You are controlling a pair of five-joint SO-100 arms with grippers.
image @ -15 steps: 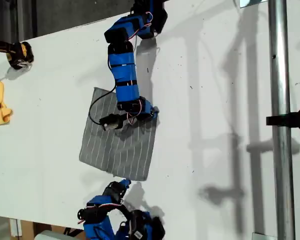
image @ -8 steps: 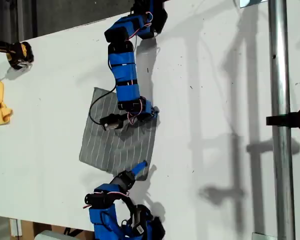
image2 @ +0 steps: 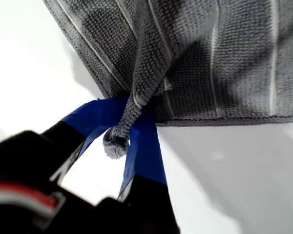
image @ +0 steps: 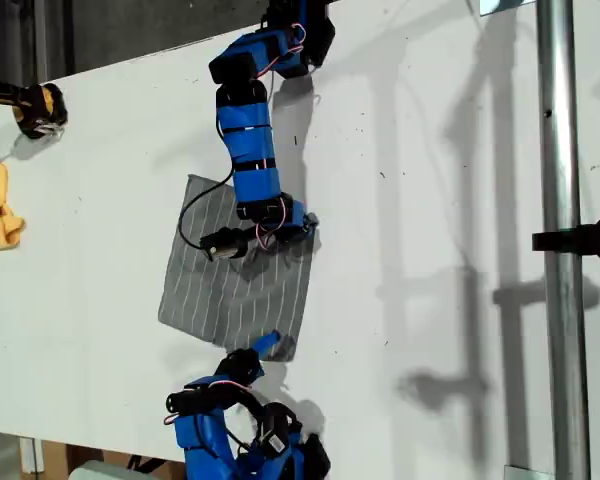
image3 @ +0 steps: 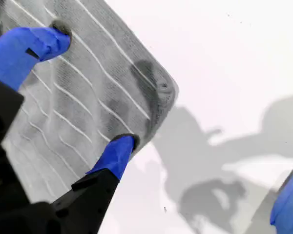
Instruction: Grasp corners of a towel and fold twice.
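White table point(image: 430, 180), towel point(image: 235, 295) corner in my first gripper point(image2: 124, 134).

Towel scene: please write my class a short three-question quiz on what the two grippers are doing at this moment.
1. True or false: my first gripper is shut on a pinched corner of the towel.
2. Multiple choice: my second gripper is A) open, with its fingertips on the towel near a corner; B) shut on a yellow cloth; C) raised well away from the towel.
3. Fill in: the thin stripes on the grey towel are ____.
Key: 1 true; 2 A; 3 white.
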